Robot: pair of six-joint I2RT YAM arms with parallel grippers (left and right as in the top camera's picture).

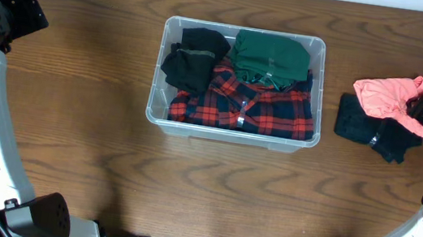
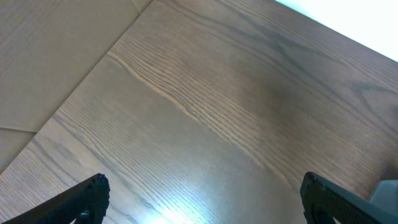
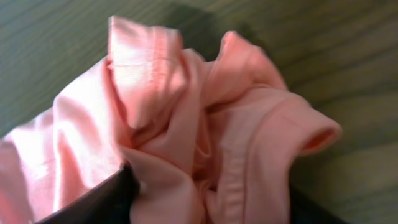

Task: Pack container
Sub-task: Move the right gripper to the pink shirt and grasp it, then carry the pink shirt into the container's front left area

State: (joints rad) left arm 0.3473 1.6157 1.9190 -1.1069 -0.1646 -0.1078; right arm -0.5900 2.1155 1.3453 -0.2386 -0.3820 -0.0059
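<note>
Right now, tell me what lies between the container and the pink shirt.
Only a strip of bare table, seen from overhead, separates the container from the pink shirt; a dark garment lies beneath the shirt.

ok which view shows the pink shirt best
Right wrist: the pink shirt fills the frame, folds and a sleeve opening clear. Overhead shows it small, crumpled on dark clothes beside the container. Left wrist shows only table.
</note>
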